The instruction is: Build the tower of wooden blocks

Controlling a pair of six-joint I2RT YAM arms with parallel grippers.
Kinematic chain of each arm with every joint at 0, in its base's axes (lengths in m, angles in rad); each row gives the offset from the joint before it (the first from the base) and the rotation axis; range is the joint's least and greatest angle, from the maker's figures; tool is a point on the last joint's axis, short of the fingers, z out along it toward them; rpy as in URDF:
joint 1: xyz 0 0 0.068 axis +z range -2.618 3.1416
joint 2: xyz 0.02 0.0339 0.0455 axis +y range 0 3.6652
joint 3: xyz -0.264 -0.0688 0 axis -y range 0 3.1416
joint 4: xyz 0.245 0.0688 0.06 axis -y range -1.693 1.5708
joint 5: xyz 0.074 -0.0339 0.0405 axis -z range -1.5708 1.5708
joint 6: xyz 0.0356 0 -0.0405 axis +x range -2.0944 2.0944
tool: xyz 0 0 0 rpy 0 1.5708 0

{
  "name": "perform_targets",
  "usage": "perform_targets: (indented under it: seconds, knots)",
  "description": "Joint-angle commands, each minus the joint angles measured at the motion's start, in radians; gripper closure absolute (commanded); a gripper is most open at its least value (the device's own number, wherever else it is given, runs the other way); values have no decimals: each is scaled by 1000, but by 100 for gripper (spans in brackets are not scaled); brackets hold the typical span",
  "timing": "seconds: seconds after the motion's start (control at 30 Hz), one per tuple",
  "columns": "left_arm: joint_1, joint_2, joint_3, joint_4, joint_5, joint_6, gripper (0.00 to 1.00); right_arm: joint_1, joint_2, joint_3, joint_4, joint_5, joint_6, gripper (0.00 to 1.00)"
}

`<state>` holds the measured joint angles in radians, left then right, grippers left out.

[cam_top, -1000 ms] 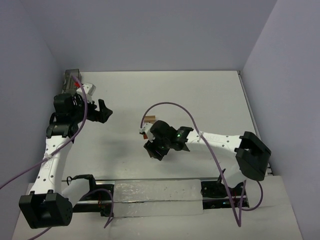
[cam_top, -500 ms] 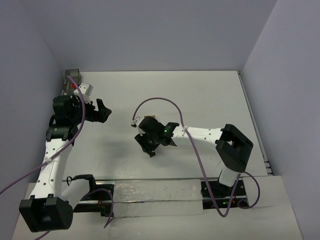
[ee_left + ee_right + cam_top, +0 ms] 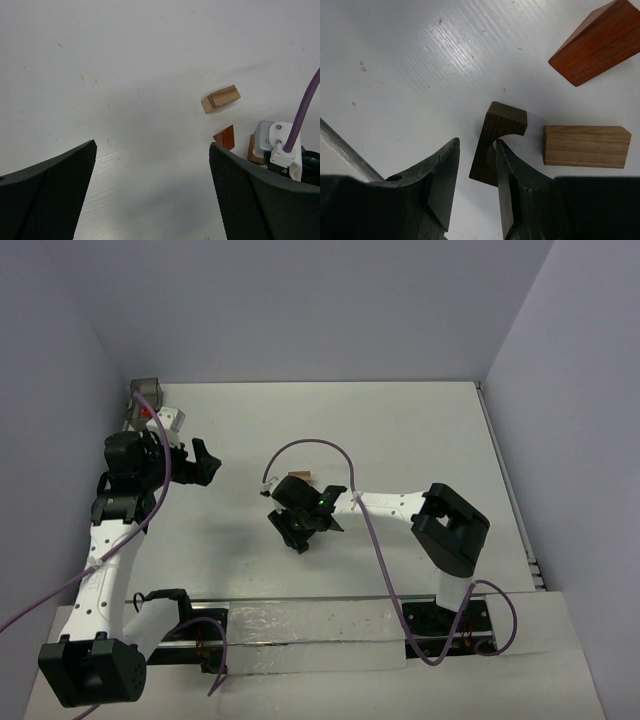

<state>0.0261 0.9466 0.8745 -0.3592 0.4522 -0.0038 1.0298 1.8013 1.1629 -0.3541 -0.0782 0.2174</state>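
Observation:
In the right wrist view a dark brown arch-shaped block [image 3: 502, 122] lies on the white table between my right gripper's [image 3: 476, 145] fingers. The right finger sits in the arch's notch and the left finger stands a little apart from the block, so the jaws are open. A medium brown cuboid [image 3: 585, 146] lies just right of it and a reddish-brown wedge [image 3: 597, 42] lies farther off. In the top view the right gripper [image 3: 299, 537] is low at mid-table beside a tan block [image 3: 298, 478]. My left gripper [image 3: 205, 462] is wide open and empty [image 3: 152, 146], away to the left.
A grey translucent container [image 3: 143, 392] stands at the far left corner. The left wrist view shows the tan block [image 3: 220, 98], the wedge [image 3: 224, 137] and the right wrist's white cable mount [image 3: 280, 145] with its purple cable. Walls close the table on three sides.
My right arm has stretched farther left, carrying its gripper a little left and back over the blocks. The left arm has barely moved.

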Motion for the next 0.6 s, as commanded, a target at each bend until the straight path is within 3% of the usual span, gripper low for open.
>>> perform_targets:
  seconds: [0.0, 0.2, 0.3, 0.47, 0.53, 0.57]
  knots:
    - [6, -27, 9, -5, 16, 51, 1, 2, 26, 23, 16, -4, 15, 58]
    - [6, -38, 9, -21, 44, 74, 1, -2, 21, 1, 30, 28, 10, 58]
    - [6, -38, 7, -25, 58, 82, 1, -2, 0, -23, 52, 45, -3, 63]
    - [6, -48, 6, -85, 176, 181, 1, -8, -43, -50, 61, 22, -37, 85]
    - [6, -52, 4, -119, 241, 244, 2, -28, -79, -53, 54, -55, -50, 100]
    - [6, -58, 3, -142, 269, 284, 3, -47, -89, -50, 43, -96, -51, 100]
